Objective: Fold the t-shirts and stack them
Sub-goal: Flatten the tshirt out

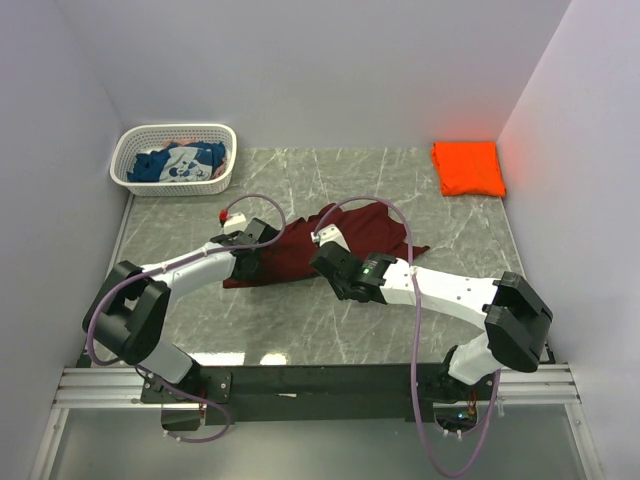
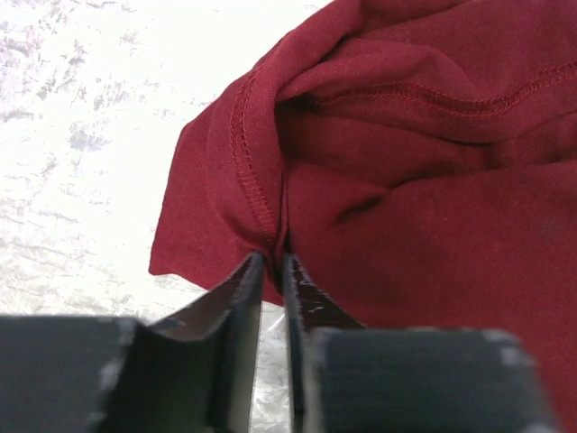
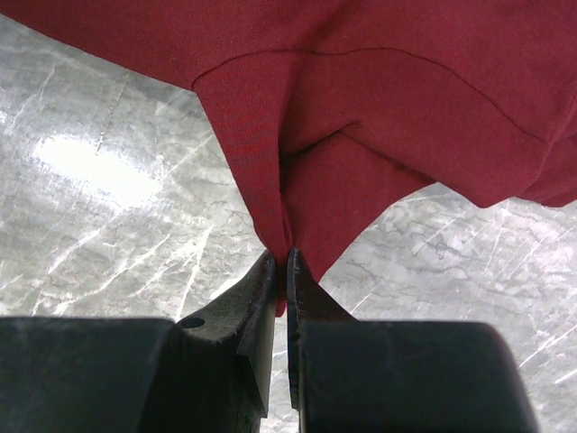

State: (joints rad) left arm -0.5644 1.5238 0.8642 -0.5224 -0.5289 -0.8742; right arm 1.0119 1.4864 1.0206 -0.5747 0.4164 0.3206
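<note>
The dark maroon t-shirt (image 1: pixel 345 232) lies crumpled in the middle of the table. My left gripper (image 1: pixel 262 243) is shut on its left hemmed edge (image 2: pixel 257 194); the cloth runs between the jaws (image 2: pixel 273 260). My right gripper (image 1: pixel 325 262) is shut on a pinched fold of the same shirt (image 3: pixel 297 171), lifted above the table in the right wrist view (image 3: pixel 286 257). The bright orange t-shirt (image 1: pixel 468 167) lies folded at the back right. The blue t-shirt with white print (image 1: pixel 180 162) sits in the basket.
A white plastic lattice basket (image 1: pixel 226 182) stands at the back left. White walls close in the marbled grey table (image 1: pixel 300 320) on three sides. The arm bases and a black rail (image 1: pixel 320 378) run along the near edge.
</note>
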